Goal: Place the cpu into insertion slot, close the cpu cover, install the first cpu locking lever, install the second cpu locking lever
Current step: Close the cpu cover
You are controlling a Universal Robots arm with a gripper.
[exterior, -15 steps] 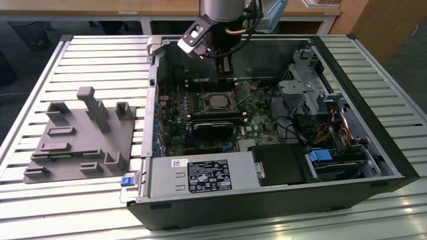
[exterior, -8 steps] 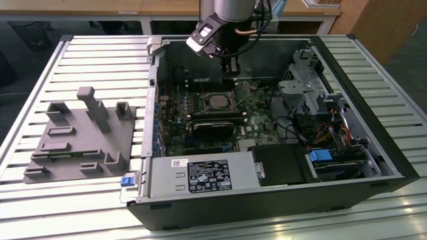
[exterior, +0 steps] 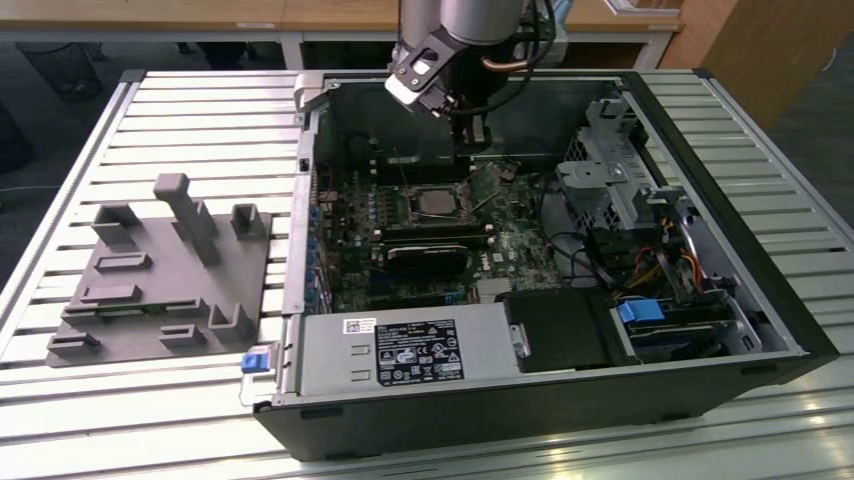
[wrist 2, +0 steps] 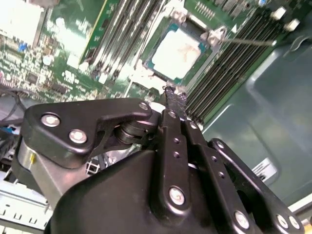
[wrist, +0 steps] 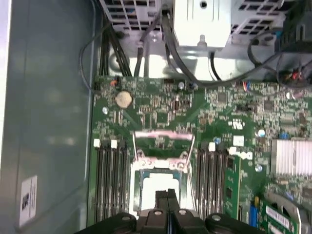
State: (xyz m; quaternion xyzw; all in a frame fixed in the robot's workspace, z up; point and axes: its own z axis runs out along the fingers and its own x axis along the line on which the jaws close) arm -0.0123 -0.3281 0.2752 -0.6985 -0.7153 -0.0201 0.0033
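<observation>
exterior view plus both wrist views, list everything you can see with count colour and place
computer case: one, black, lying open on the table
table: one, silver slats, under everything
fixture: one, grey, on the table at the exterior view's left of the case
power supply: one, silver, inside the case's near end
circuit board: one, green, inside the case
insertion slot: one, metal rim, on the board
cpu: one, silvery, seated in the slot
cpu cover: one, silver, raised open at the slot's edge
memory slots: several, black, flanking the slot
coin cell: one, silver, on the board
gripper: one, black, fingers together, tip just beside the cpu
</observation>
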